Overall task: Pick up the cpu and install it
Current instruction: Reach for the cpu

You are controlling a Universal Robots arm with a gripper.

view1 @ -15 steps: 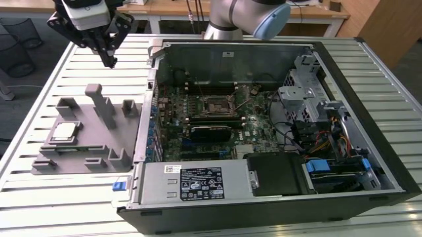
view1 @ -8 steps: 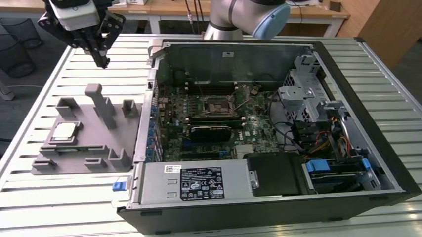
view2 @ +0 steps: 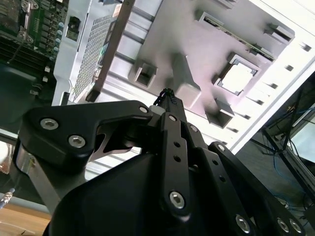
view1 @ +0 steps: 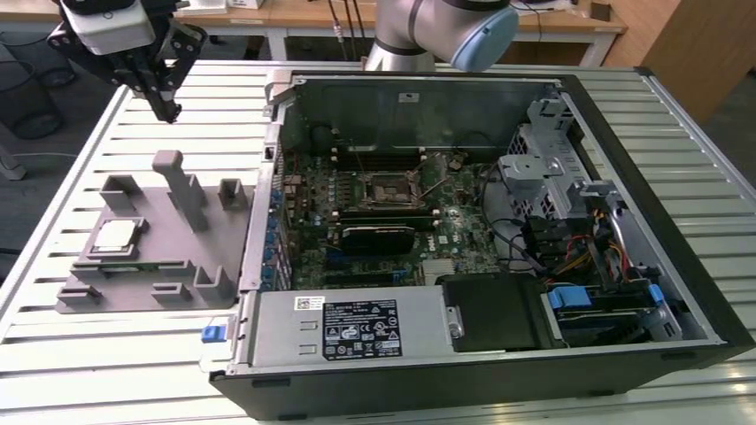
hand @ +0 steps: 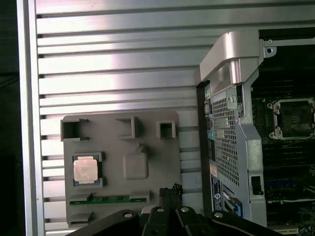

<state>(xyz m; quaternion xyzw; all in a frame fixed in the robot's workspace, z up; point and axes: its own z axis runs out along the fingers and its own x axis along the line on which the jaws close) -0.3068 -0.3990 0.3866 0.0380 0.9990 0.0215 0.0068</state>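
The cpu (view1: 116, 235) is a small silvery square chip lying flat in a recess of the grey fixture plate (view1: 177, 266) on the exterior view's left. It also shows in both wrist views, cpu (view2: 237, 78) and cpu (hand: 86, 170). My gripper (view1: 169, 112) hangs high above the table behind the fixture, well away from the chip, its black fingers pressed together and holding nothing. The shut fingertips appear as gripper (view2: 167, 93) and gripper (hand: 170, 189). The black-framed motherboard socket (view1: 390, 188) lies bare inside the open computer case; socket (hand: 294, 117) sits apart from the fixture.
The open computer case (view1: 638, 177) takes up the exterior view's right half, with a silver power supply (view1: 343, 326), drive cage and cables inside. Tall grey posts (view1: 177, 181) rise from the fixture near the chip. A green memory stick (hand: 108, 199) lies in a fixture slot. Slatted aluminium table (view1: 130, 354) surrounds it.
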